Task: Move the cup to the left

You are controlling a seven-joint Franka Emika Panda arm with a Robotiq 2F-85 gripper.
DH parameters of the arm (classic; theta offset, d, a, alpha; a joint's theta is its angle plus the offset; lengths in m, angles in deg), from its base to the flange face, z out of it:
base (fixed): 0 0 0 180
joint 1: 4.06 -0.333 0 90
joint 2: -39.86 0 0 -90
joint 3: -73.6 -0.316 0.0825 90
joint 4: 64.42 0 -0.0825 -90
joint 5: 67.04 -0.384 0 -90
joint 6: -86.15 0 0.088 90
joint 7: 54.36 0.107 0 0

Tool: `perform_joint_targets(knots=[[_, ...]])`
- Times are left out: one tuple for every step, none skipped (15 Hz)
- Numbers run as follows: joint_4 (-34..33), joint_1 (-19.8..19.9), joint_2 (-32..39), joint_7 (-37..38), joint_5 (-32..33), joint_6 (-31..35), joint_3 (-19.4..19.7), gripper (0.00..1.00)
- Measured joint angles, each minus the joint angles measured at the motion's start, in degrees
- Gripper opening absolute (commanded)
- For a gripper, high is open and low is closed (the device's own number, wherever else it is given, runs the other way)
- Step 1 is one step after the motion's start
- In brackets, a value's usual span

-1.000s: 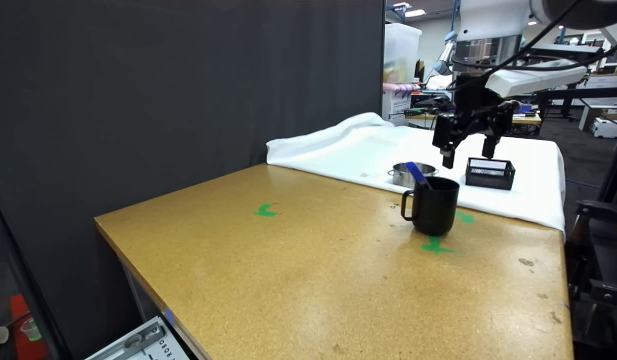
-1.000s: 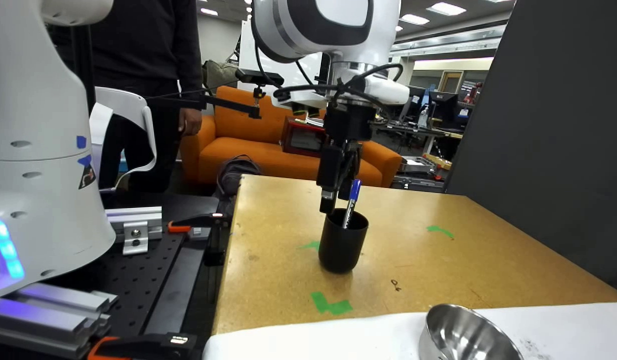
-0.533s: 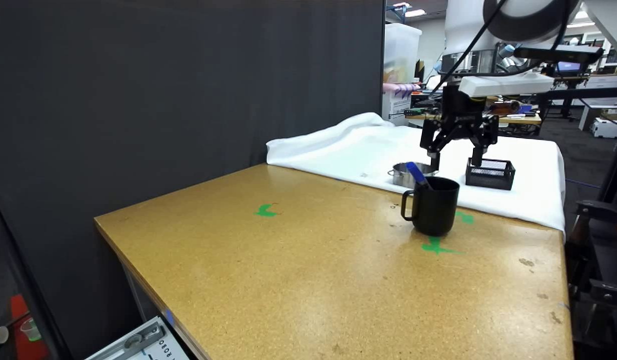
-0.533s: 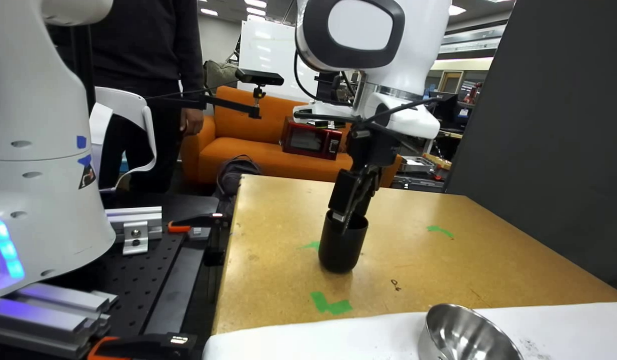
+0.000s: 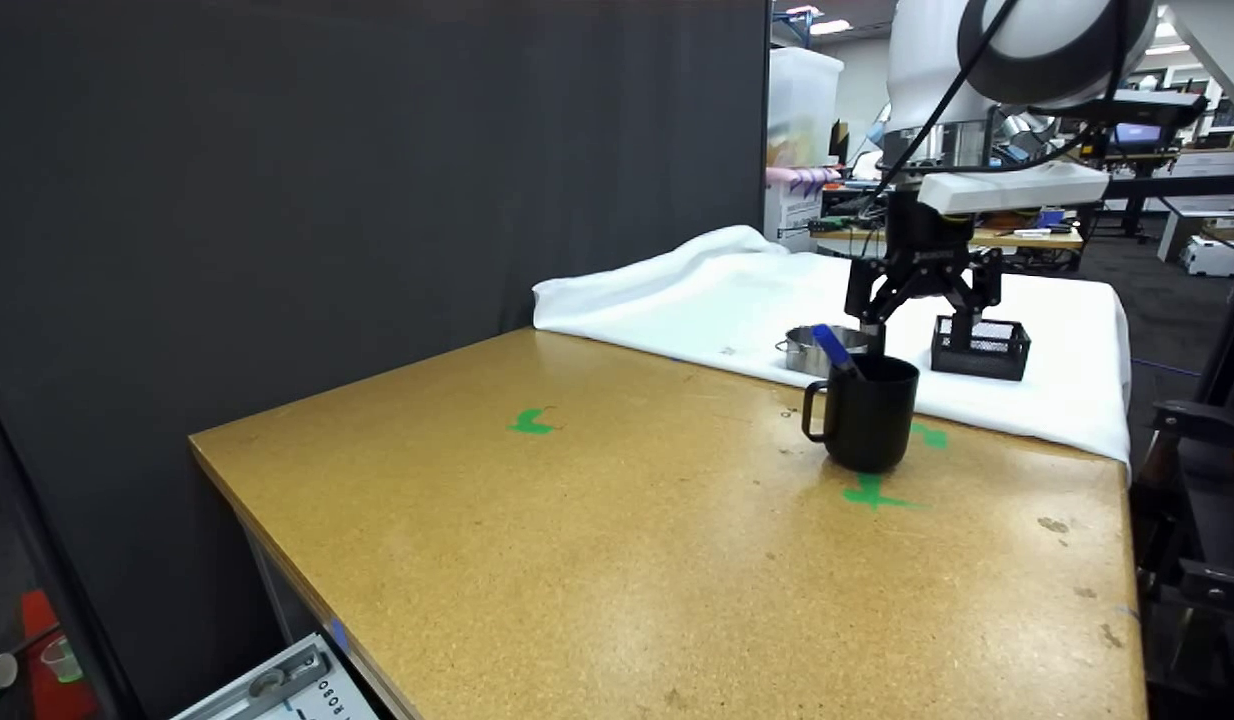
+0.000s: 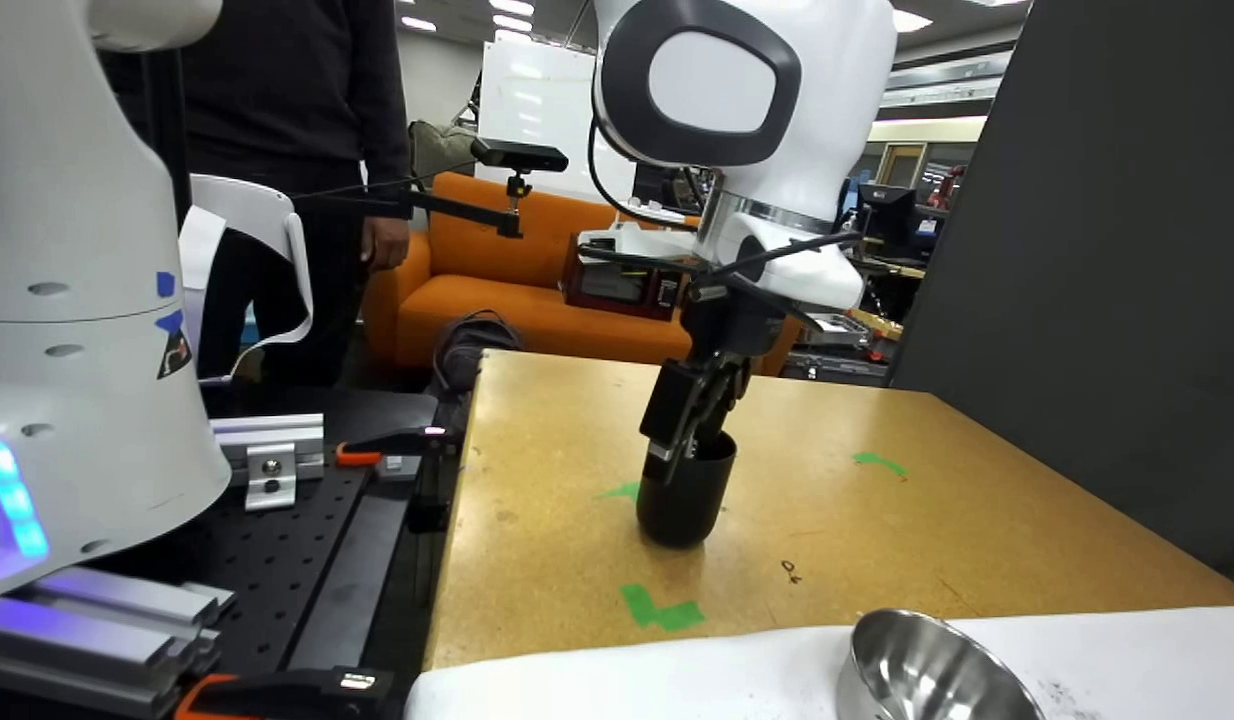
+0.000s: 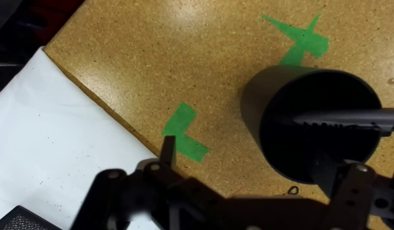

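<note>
The cup, a glossy black mug [image 5: 870,425] with a loop handle, stands upright on the wooden table; it shows in the other views too [image 6: 682,510] [image 7: 256,105]. A blue-capped marker [image 5: 834,347] leans in it and shows in the wrist view [image 7: 347,117]. My gripper [image 5: 919,340] is open and points down at the cup's rim. In the wrist view my gripper [image 7: 246,158] has one finger [image 7: 326,174] over the cup's mouth and the other finger [image 7: 167,150] apart from the cup, over green tape. Whether the finger is inside the mouth I cannot tell.
A steel pot [image 5: 812,360] and a black mesh basket [image 5: 999,362] stand on a white cloth [image 5: 697,300] beside the cup. Green tape marks [image 5: 870,492] lie on the table [image 5: 577,560]. A dark panel [image 5: 377,200] stands along one edge.
My gripper has shifted over the cup and then come down to its rim, staying open. The marker is now hidden behind the gripper in an exterior view. The cup has not moved.
</note>
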Motion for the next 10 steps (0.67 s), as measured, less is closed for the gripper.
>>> perform_joint_targets(knots=[[0.0,-0.3,0.3,0.0,0.3,0.1,0.2,1.00],[0.0,-0.6,0.6,0.0,0.5,0.3,0.4,1.00],[0.0,-0.8,1.2,0.0,0.6,0.6,0.5,1.00],[0.0,-1.0,1.8,0.0,0.6,0.9,0.6,0.86],[-0.1,-1.3,2.5,0.0,0.7,1.3,0.7,0.74],[-0.1,-1.6,3.1,0.0,0.7,1.8,0.8,0.66],[-0.2,-1.8,3.7,0.0,0.7,2.3,0.9,0.60],[-0.2,-2.1,4.2,0.0,0.7,2.8,1.0,0.53],[-0.3,-2.5,4.6,0.0,0.7,3.1,1.3,0.46],[-0.3,-2.8,4.9,0.0,0.7,3.4,1.5,0.38]])
